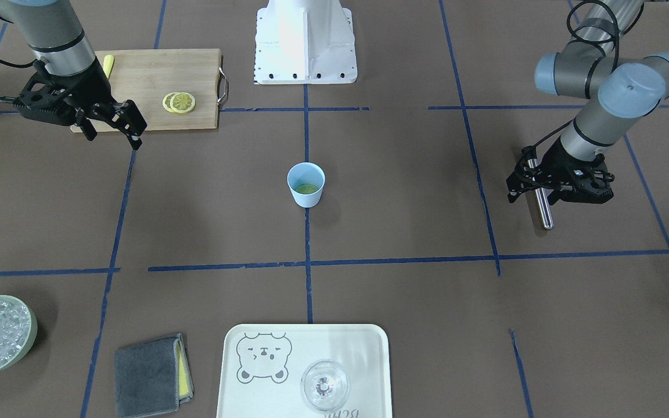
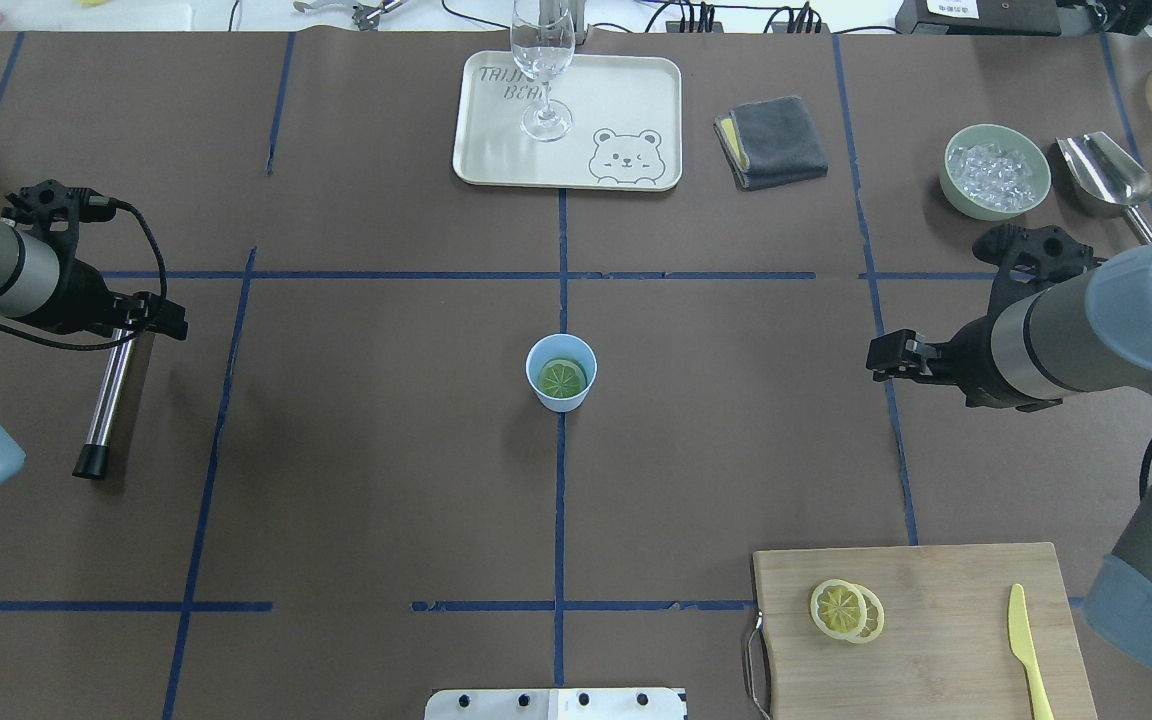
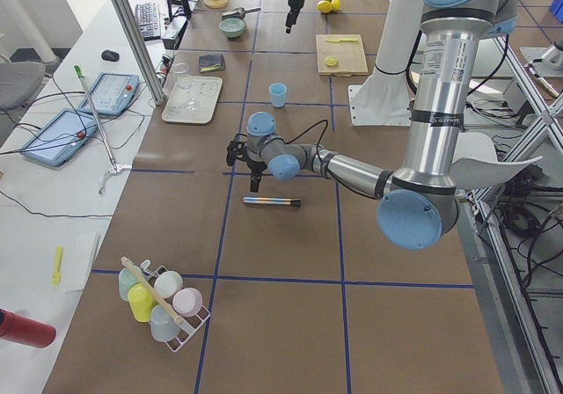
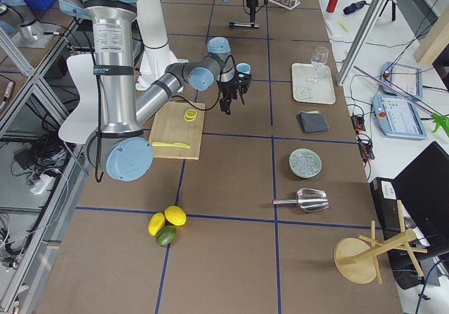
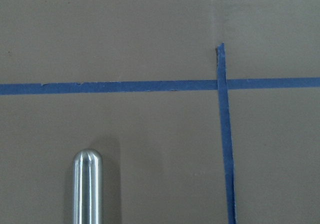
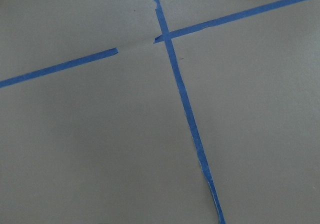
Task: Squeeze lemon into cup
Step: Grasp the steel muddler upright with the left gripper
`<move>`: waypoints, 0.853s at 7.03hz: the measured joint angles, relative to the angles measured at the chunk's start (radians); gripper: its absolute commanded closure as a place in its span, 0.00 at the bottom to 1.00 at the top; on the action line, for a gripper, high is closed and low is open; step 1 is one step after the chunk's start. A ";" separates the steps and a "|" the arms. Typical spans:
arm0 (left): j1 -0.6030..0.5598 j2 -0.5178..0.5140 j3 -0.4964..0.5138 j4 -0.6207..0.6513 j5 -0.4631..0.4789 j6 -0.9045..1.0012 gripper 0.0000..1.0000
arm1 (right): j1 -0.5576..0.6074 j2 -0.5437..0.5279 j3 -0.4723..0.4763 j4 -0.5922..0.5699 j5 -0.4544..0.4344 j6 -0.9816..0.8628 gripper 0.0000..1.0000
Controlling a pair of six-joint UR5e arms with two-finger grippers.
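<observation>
Cup (image 1: 306,197), mid-table: held one lemon slice (image 2: 562,377) lying flat. Green bowl (image 2: 971,205): held ice (image 2: 996,165). Right gripper (image 1: 112,134): spread wide, empty. Left gripper (image 1: 533,197): seemingly spread above metal rod (image 2: 106,400), gripping nothing.

Robotics laboratory, indicated by a paper-covered table (image 3: 290,253) gridded with blue tape (image 1: 404,260), aluminium framing (image 3: 132,33), and teach pendants (image 3: 123,91) laid on a side bench (image 3: 35,236).
</observation>
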 measured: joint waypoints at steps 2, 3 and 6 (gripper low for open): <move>0.000 0.003 0.044 -0.002 0.011 0.074 0.19 | 0.000 0.001 0.004 0.000 0.000 0.007 0.00; 0.000 0.003 0.056 -0.002 0.011 0.085 0.26 | 0.001 0.001 0.004 0.000 -0.001 0.010 0.00; 0.000 -0.001 0.082 -0.002 0.012 0.090 0.32 | 0.000 0.000 0.003 0.000 -0.001 0.011 0.00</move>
